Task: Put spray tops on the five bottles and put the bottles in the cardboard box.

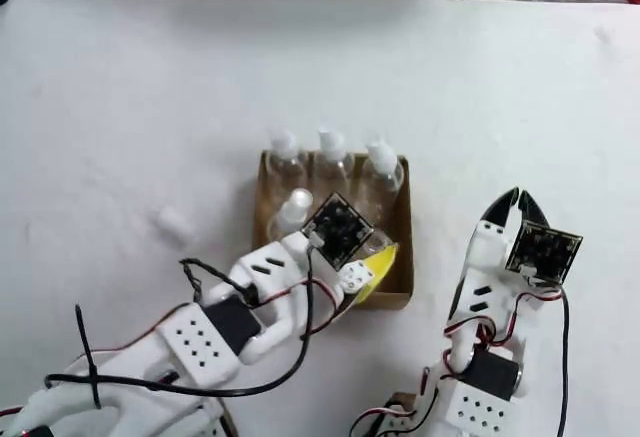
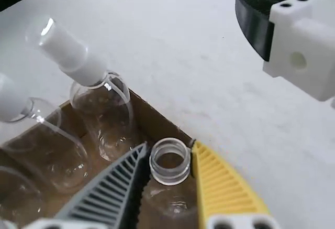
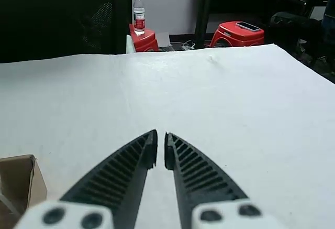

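Observation:
The cardboard box [image 1: 403,257] stands mid-table. Three clear bottles with white spray tops [image 1: 332,162] fill its back row, and one more [image 1: 293,212] stands front left. My left gripper [image 1: 365,259] hangs over the box's front right corner. In the left wrist view its grey and yellow fingers [image 2: 170,151] are shut on the neck of a bottle with no top [image 2: 170,162], upright inside the box [image 2: 157,115]. A topped bottle [image 2: 99,100] stands just behind it. My right gripper [image 1: 520,207] rests to the right of the box, shut on nothing [image 3: 160,151].
A small pale cap-like piece [image 1: 173,221] lies on the white table [image 1: 150,97] to the left of the box. The right arm's gripper [image 2: 285,22] shows close by in the left wrist view. Red stools [image 3: 238,32] stand beyond the far edge.

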`<state>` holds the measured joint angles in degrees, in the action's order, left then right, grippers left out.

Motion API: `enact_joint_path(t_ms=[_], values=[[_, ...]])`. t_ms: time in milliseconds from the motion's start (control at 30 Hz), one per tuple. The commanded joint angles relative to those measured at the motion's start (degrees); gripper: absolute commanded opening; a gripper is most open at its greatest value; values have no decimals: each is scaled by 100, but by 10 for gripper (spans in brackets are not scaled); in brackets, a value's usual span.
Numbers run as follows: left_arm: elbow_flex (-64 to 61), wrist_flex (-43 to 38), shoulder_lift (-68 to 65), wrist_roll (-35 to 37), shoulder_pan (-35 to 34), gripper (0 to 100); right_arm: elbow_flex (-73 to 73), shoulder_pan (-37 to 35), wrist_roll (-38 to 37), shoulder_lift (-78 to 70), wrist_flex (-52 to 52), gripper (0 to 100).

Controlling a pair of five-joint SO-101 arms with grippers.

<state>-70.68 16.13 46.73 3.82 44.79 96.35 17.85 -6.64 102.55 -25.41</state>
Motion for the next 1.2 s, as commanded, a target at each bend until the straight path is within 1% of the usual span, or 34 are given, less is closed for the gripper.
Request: enact_joint_path(t_ms=[0, 133, 867, 1000, 1167], values=[[308, 35, 145, 97, -4, 142, 44, -4, -79, 4, -48, 16], [299, 44, 180, 105, 22, 163, 44, -4, -79, 31, -189, 16], [325, 44, 189, 44, -4, 165, 44, -13, -79, 22, -215, 16], [316, 44, 189, -229, 13, 163, 44, -13, -79, 22, -215, 16], [316, 44, 189, -229, -4, 163, 44, -13, -79, 13, -224, 16]])
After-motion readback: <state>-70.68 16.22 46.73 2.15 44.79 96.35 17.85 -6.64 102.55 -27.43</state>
